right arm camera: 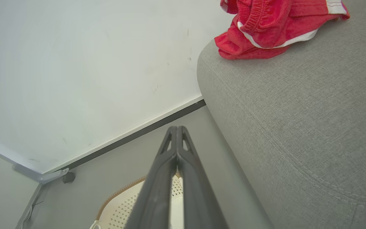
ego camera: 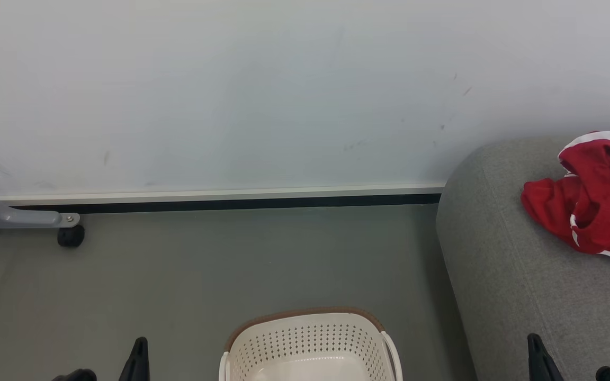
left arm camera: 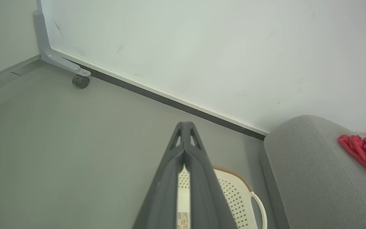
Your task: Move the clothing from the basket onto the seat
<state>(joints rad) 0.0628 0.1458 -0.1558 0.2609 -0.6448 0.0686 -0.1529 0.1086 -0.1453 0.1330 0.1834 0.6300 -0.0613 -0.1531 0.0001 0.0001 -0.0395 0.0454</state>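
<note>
Both jaws were closed, empty; I judged the limp red fabric clothing on the grey woven seat light, graspable by folds.

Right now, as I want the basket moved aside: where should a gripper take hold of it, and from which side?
I'd grip the basket by its white side handle nearest the sofa, coming from above: it is a thin loop that jaws can close on, while the wall is broad and curved.
</note>
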